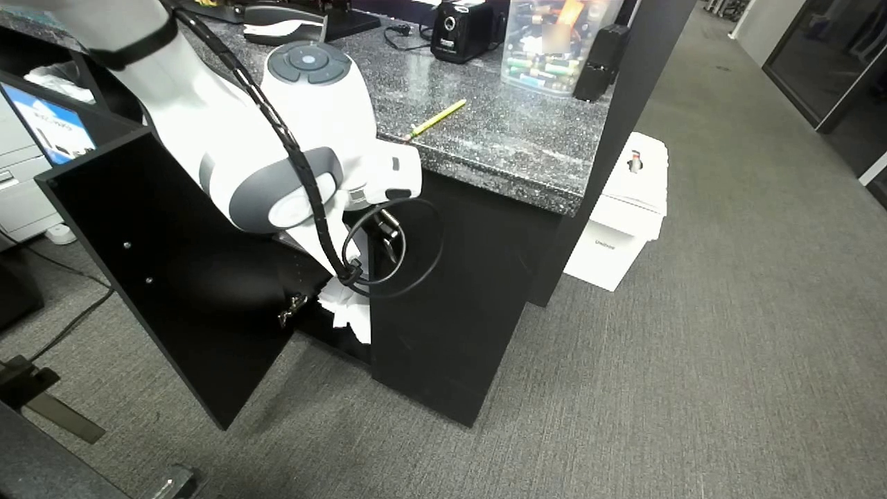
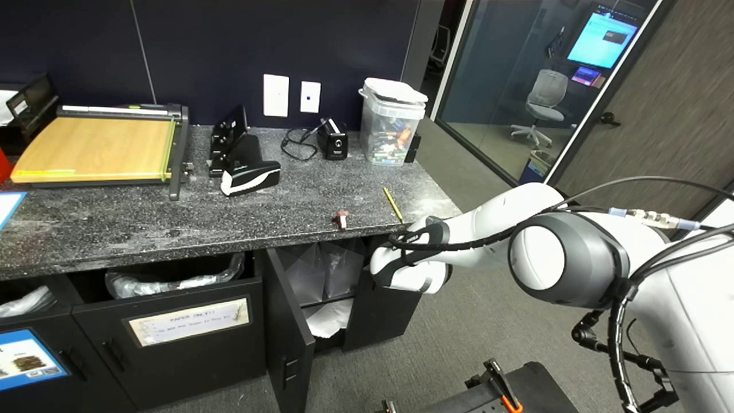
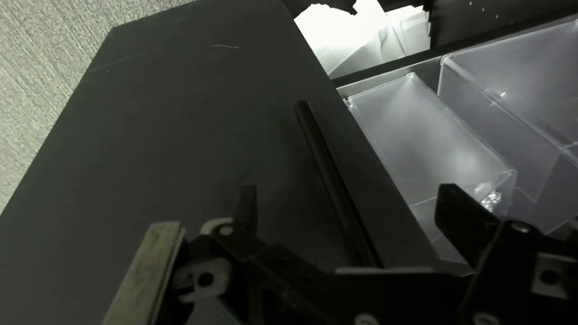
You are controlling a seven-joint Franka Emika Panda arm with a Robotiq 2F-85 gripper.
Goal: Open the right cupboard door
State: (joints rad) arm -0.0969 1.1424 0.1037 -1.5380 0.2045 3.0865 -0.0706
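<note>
The right cupboard door [image 1: 443, 333] is a flat black panel, also in an exterior view [image 2: 381, 315] and filling the left of the wrist view [image 3: 180, 135]. It looks roughly in line with the cabinet front; I cannot tell whether it is slightly ajar. Its dark bar handle [image 3: 325, 162] runs near its inner edge. My gripper [image 3: 345, 189] is open and empty, with its fingers apart on either side of the handle in the wrist view. The right finger appears past the door's edge, over the opening. My gripper also shows partly in an exterior view [image 1: 388, 235]; the arm hides it elsewhere.
The left door [image 1: 194, 291] stands swung out, its handle side facing away, also in an exterior view [image 2: 287, 327]. Clear bins [image 3: 429, 135] and white paper [image 3: 361, 36] are inside. The stone counter [image 1: 499, 152] overhangs above, with a yellow pencil [image 1: 436, 119] near its edge.
</note>
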